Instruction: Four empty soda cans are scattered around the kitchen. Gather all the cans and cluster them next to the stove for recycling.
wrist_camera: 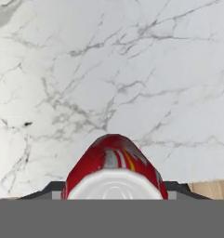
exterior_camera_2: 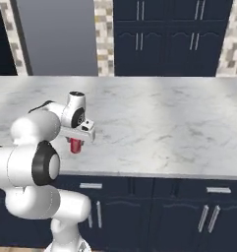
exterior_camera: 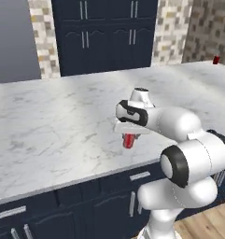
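I see my gripper [exterior_camera: 129, 138] with its jaws clamped on a red soda can [exterior_camera: 128, 140] over the near edge of the marble desk [exterior_camera: 62, 116], another red can [exterior_camera: 216, 59] far right.

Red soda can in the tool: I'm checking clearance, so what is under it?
Under the red soda can lies white marble counter, bare around it. Whether the can touches the counter cannot be told.

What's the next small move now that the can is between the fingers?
Probably a short straight lift. The gripper looks shut on the red can, which hangs upright just above or on the marble counter near its front edge. No stove shows here, so raise it clear before carrying it off.
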Controlling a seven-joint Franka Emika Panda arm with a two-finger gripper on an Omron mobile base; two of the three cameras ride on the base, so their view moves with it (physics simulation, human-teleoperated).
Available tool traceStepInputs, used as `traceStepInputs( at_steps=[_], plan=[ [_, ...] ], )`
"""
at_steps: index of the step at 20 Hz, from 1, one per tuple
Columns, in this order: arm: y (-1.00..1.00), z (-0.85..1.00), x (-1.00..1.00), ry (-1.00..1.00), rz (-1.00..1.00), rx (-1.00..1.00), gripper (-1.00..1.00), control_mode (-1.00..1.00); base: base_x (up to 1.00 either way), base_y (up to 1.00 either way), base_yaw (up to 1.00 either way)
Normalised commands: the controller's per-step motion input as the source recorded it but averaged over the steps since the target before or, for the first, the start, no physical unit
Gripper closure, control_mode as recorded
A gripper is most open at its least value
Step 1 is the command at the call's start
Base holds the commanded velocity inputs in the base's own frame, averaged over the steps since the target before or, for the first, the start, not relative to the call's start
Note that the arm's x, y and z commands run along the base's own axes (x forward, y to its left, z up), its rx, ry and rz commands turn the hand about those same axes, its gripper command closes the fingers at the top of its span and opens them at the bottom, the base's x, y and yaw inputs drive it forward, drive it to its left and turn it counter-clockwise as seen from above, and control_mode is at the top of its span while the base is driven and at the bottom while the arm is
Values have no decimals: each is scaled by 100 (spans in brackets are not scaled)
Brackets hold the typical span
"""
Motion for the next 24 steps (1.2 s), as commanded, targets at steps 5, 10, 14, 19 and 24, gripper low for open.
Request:
traceStepInputs(
  at_steps=[5, 10, 14, 19, 24],
  plan=[
    [0, 0, 0, 0, 0, 0, 100, 100, -5, 21, 88],
    [0, 0, 0, 0, 0, 0, 100, 100, -3, 18, 91],
    [0, 0, 0, 0, 0, 0, 100, 100, -3, 21, 86],
    [0, 0, 0, 0, 0, 0, 100, 100, -7, 25, 79],
    [0, 0, 0, 0, 0, 0, 100, 100, 24, 22, 57]
  ],
)
